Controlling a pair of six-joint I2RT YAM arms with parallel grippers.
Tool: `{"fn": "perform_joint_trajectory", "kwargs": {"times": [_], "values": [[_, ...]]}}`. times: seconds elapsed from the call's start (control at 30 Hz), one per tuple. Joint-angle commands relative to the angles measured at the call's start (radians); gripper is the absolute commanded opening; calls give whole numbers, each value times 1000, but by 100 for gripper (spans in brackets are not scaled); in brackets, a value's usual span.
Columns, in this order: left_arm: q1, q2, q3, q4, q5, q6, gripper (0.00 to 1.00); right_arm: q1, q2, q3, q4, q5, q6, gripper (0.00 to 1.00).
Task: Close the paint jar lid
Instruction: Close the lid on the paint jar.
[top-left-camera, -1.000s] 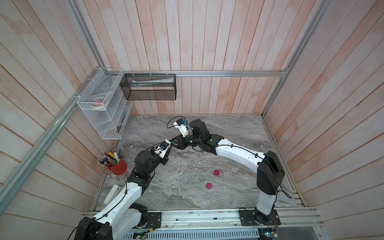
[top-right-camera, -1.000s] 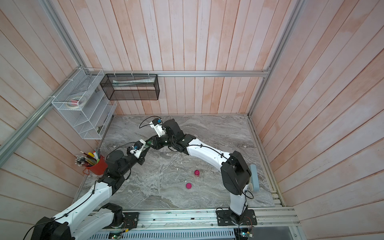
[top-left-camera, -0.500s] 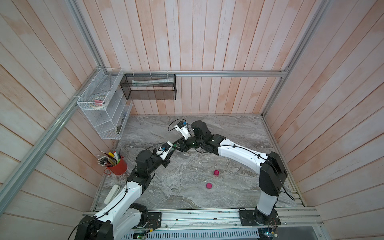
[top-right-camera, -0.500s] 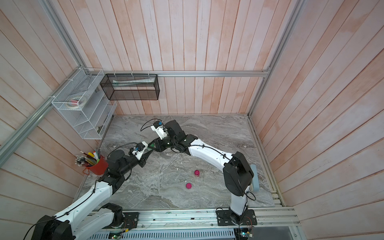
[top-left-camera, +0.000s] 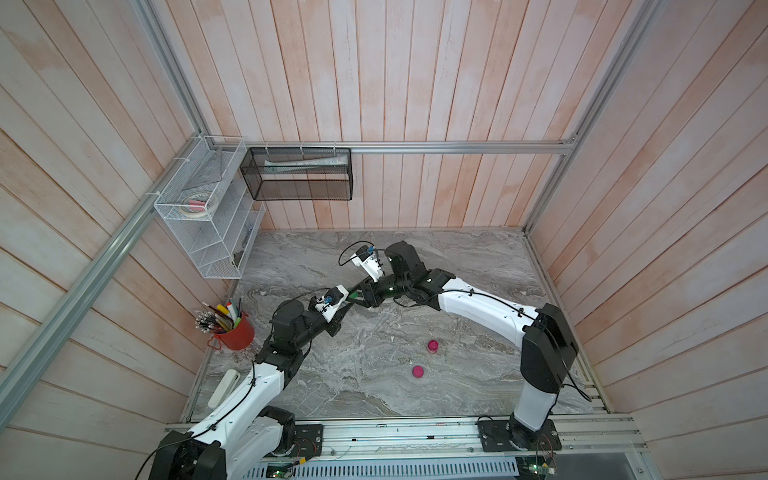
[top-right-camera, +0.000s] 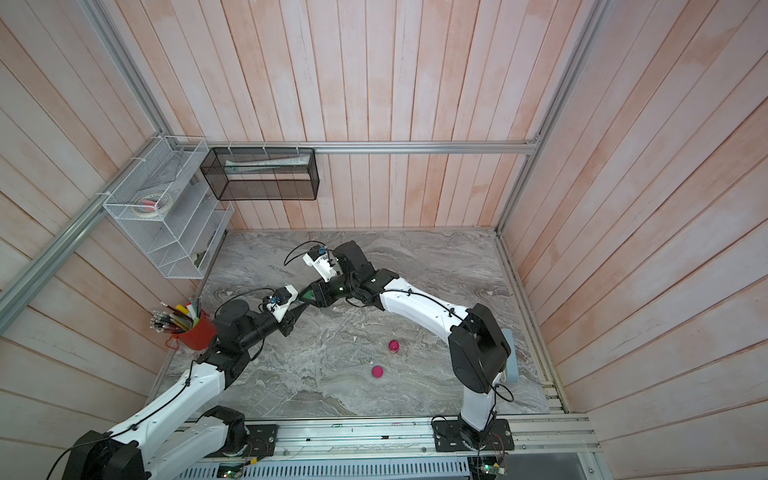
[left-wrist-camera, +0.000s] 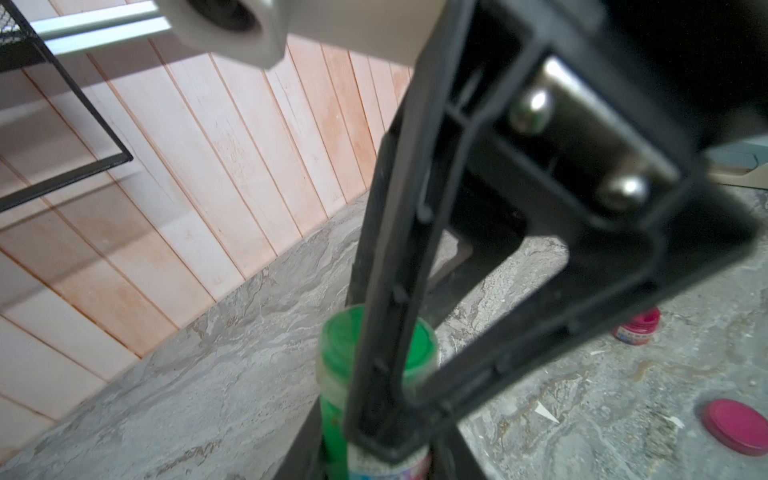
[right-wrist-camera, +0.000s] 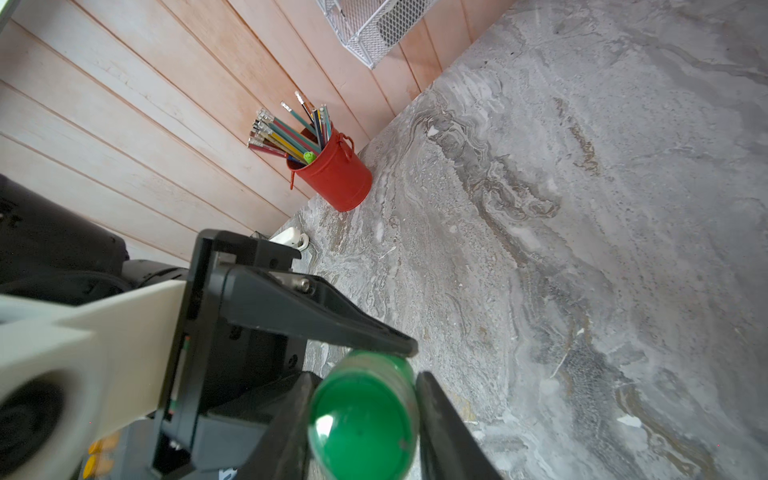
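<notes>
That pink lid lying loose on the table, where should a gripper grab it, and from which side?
Take the pink lid by its rim, jaws across opposite edges, coming straight down from above: it is a low round disc lying flat on the table, clear of the pink jar.

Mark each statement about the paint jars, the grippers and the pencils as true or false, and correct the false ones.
1. The left gripper holds the green paint jar. True.
2. The pink lid sits on the pink jar. False: it lies on the table, apart from the jar.
3. The fingers of the right gripper flank the green lid. True.
4. The pencils stand in a blue cup. False: they stand in a red bucket.
</notes>
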Motion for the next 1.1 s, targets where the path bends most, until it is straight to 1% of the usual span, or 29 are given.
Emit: {"fn": "perform_joint_trajectory", "kwargs": {"times": [0.0, 0.2, 0.47, 0.7, 0.77, 0.87, 0.93, 0.97, 1.07], "values": [[-11, -13, 53, 214, 107, -12, 33, 0, 13, -63, -116, 44, -28, 44], [-10, 10, 56, 213, 141, -25, 32, -22, -57, -124, -71, 60, -31, 49], [-8, 47, 67, 201, 165, -31, 33, -56, -206, -249, 14, 82, -58, 55], [-8, 68, 73, 189, 171, -28, 33, -60, -304, -296, 21, 62, -131, 59], [-8, 69, 74, 179, 178, -25, 33, -60, -328, -308, 11, 89, -154, 59], [-5, 75, 86, 154, 222, -22, 33, -60, -384, -328, 10, 177, -192, 57], [-4, 89, 104, 127, 275, -22, 33, -61, -443, -352, 39, 254, -222, 55], [-2, 97, 112, 113, 303, -22, 33, -60, -470, -365, 56, 273, -240, 55], [-2, 116, 136, 81, 383, -27, 33, -61, -544, -393, 101, 289, -318, 51]]}}
